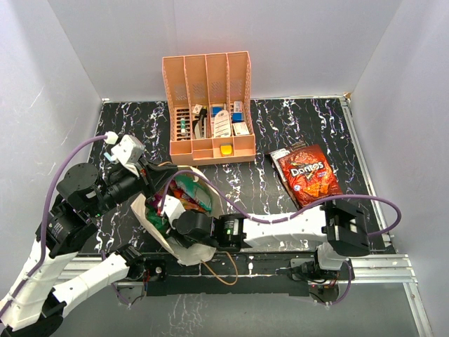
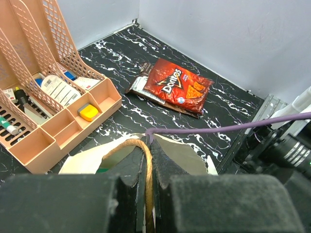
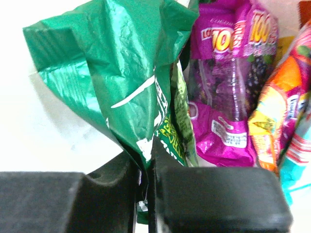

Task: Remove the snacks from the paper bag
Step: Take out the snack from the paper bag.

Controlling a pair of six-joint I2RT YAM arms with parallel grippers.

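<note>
The tan paper bag [image 1: 151, 217] lies open at the near left, with green, purple and orange packets showing inside. My left gripper [image 2: 148, 160] is shut on the bag's brown cord handle [image 2: 141, 148]. My right gripper [image 3: 146, 165] is inside the bag, shut on the edge of the green packet [image 3: 116, 73]. Beside it lie a purple packet [image 3: 226, 87], an orange one [image 3: 279, 111] and a teal-white one [image 3: 299, 150]. The red Doritos bag [image 1: 309, 175] lies flat on the table at the right, also seen in the left wrist view [image 2: 177, 87].
A peach slotted organizer [image 1: 209, 105] with small boxes and bottles stands at the back centre. White walls enclose the black marbled table [image 1: 295, 126]. A purple cable [image 2: 228, 127] crosses above the bag.
</note>
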